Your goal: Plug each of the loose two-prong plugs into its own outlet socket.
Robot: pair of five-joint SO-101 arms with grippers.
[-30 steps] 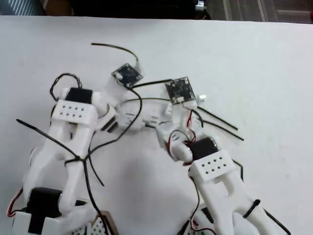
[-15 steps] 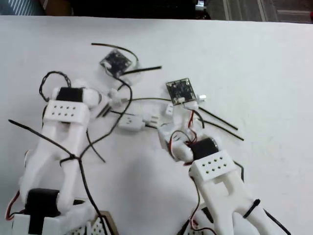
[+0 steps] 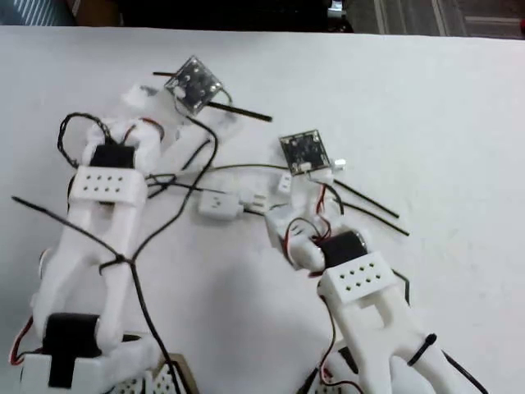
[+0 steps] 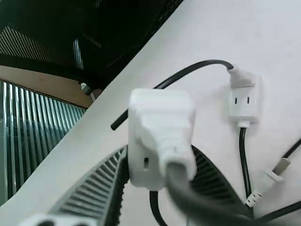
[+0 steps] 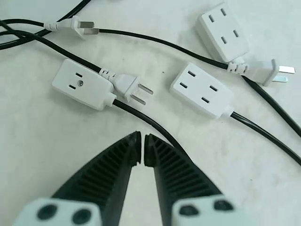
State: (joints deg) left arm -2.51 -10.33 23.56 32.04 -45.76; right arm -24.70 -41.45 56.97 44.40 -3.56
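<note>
- Our left gripper [image 4: 162,157] is clamped on a white outlet block [image 4: 157,113], held up off the table [image 4: 263,37]. A cord end [image 4: 176,150] sits on its face, so we'd guess that pair's mated, but the prongs are hidden.
- Our right gripper [image 5: 142,148] is pinched together on nothing, hovering over the cords.
- Under it we've got three bare-pronged plugs: near plug [image 5: 128,88], far plug [image 5: 75,26], side plug [image 5: 265,70].
- The single outlet [image 5: 82,84], double outlet [image 5: 202,89] and corner outlet [image 5: 222,30] all sit empty, so we reckon most of the job's left.
</note>
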